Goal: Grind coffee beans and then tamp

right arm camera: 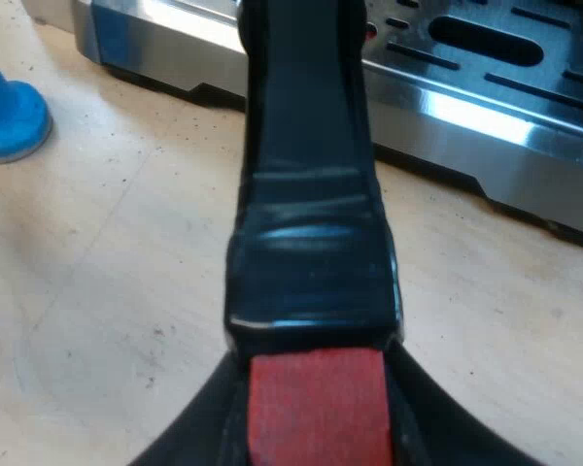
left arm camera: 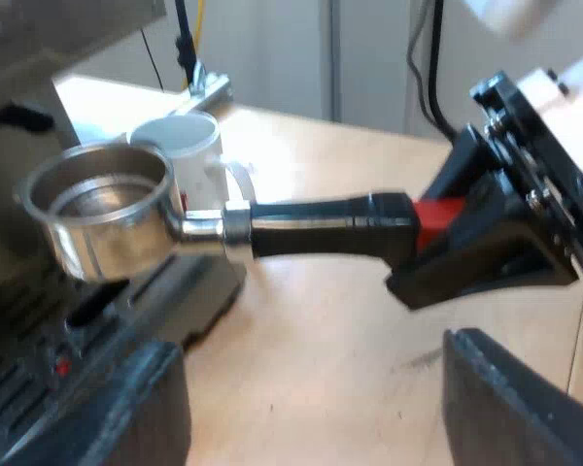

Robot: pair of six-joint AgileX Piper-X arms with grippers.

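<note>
Closest, my left claw [left arm camera: 316, 398] hangs wide and empty over the counter [left arm camera: 321, 320]. Beyond it, my right claw [right arm camera: 316, 437] clamps the holder [left arm camera: 107, 218] by its red end [right arm camera: 316, 398], with the basket at the machine [left arm camera: 68, 29] and a mug [left arm camera: 185, 141] behind.

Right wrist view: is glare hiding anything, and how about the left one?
Right wrist view: a bright strip glares on the machine's metal tray; the handle has a mild sheen. Left wrist view: light washes out the table behind the mug.
</note>
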